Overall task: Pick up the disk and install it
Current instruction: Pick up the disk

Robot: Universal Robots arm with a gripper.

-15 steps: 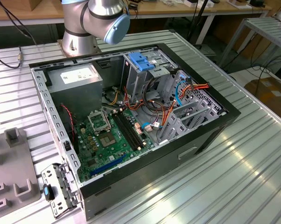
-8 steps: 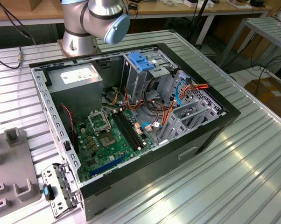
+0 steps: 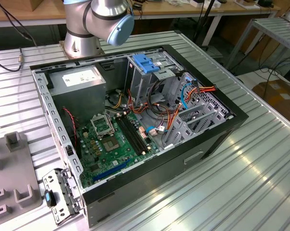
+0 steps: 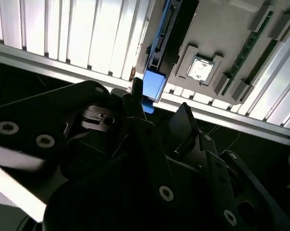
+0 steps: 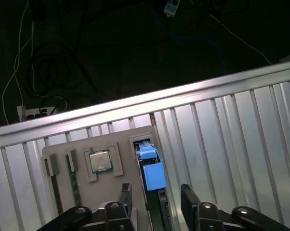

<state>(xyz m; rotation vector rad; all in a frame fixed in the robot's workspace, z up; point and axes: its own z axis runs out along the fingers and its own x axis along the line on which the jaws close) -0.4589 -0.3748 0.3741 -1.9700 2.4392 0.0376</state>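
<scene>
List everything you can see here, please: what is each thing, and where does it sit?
computer case: one, black, open, on the table
table: one, silver, ribbed
motherboard: one, green, inside the case
power supply box: one, grey with white sticker, inside the case
holder tray: one, grey, on the table
processor chip: one, silver, in a tray pocket
disk: one, blue bracket showing, standing in a tray slot
robot arm: one, silver-grey, beyond the case
gripper: one, black, open, fingers either side of the disk
</scene>
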